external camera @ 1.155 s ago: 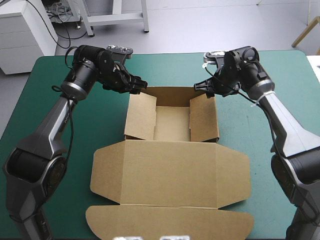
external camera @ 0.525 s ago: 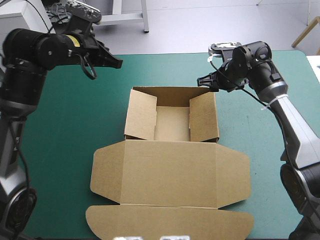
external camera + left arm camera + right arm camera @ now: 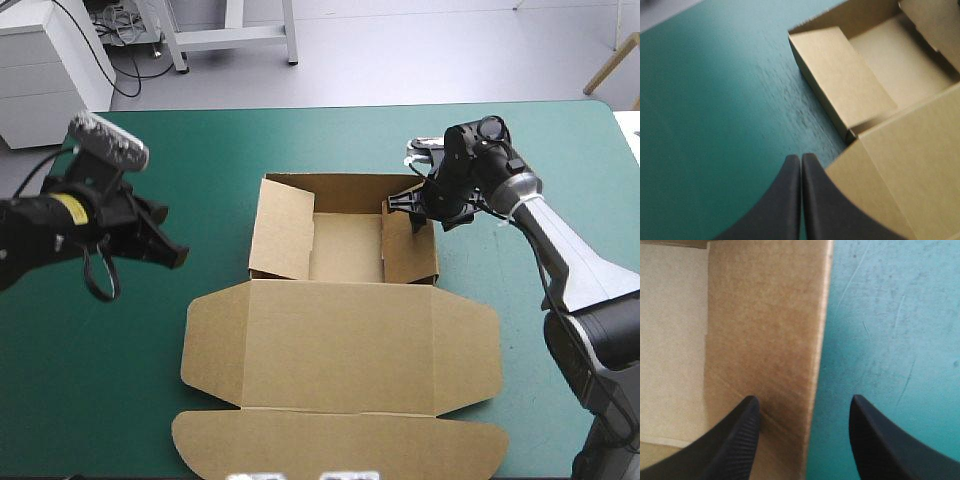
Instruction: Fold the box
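**A:** Surface first.
**B:** Table (image 3: pixel 300 140), teal-green cover running to every edge. Beside the right arm's fingers the cover carries fine pale scratches (image 3: pixel 890 315). Beside the left arm's it shows a faint grain.

**A:** The room past it?
**B:** Pale grey floor (image 3: pixel 420 50) beyond the far edge. A white cabinet (image 3: pixel 45 70) stands off the far left corner.

**A:** The box?
**B:** Brown box (image 3: pixel 340 340), mid-table, open. Its tray (image 3: pixel 345 245) sits toward the far side with walls raised. Both side panels lean a little inward. The lid (image 3: pixel 340 345) lies flat toward the near edge, side flaps and front tuck flap spread on the cover.

**A:** Right gripper?
**B:** Right gripper (image 3: pixel 405 205) is at the tray's right wall, near the far corner. Fingers stand released and apart, astride that wall: one over the inner board, one over bare cover outside (image 3: pixel 804 397). Whether either touches the board, cannot tell.

**A:** Left gripper?
**B:** Left gripper (image 3: pixel 178 258) hangs over bare cover left of the box, apart from it. Fingers are clenched together to one point, nothing between them (image 3: pixel 801 157). Ahead of the tips lies the corner where the lid meets the tray's left wall.
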Action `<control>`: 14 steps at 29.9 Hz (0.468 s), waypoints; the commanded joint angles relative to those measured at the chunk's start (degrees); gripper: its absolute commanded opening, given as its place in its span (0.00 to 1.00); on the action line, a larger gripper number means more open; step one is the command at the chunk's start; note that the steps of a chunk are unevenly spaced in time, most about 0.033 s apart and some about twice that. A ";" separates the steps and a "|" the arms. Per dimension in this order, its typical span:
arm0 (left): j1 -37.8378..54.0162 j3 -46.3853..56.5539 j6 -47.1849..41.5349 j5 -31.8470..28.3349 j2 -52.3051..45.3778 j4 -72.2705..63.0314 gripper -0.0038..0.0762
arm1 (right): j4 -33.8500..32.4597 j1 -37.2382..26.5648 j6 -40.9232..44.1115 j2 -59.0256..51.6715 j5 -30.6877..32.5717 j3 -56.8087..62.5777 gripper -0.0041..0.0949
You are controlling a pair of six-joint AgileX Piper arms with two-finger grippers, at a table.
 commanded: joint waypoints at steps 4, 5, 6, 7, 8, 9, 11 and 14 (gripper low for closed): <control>-0.07 18.16 0.26 -3.30 -13.54 -0.83 0.04 | 2.35 -0.30 -0.23 -0.06 -1.50 -1.08 0.55; -0.07 21.24 0.09 -3.73 -15.46 -0.83 0.04 | 2.35 -0.30 -0.23 0.05 -1.50 -1.08 0.55; -0.07 24.21 -0.28 -4.19 -17.08 -0.83 0.04 | 2.35 -0.30 -0.23 0.27 -1.50 -1.08 0.55; -0.07 27.16 -0.54 -4.72 -19.01 -0.83 0.04 | 2.35 -0.30 -0.23 0.27 -1.76 -1.08 0.55; -0.07 30.08 -0.63 -5.33 -20.95 -0.83 0.04 | 2.35 -0.30 -0.23 0.27 -2.27 -1.08 0.55; -0.07 32.86 -0.79 -5.99 -22.89 -0.83 0.04 | 2.35 -0.30 -0.23 0.27 -2.59 -1.08 0.55; -0.07 37.65 -1.24 -7.09 -26.65 -0.94 0.04 | 2.35 -0.30 -0.23 0.27 -2.79 -1.08 0.54; -0.07 44.51 -2.45 -8.19 -31.55 -0.71 0.04 | 2.35 -0.30 -0.23 0.53 -2.91 -1.08 0.52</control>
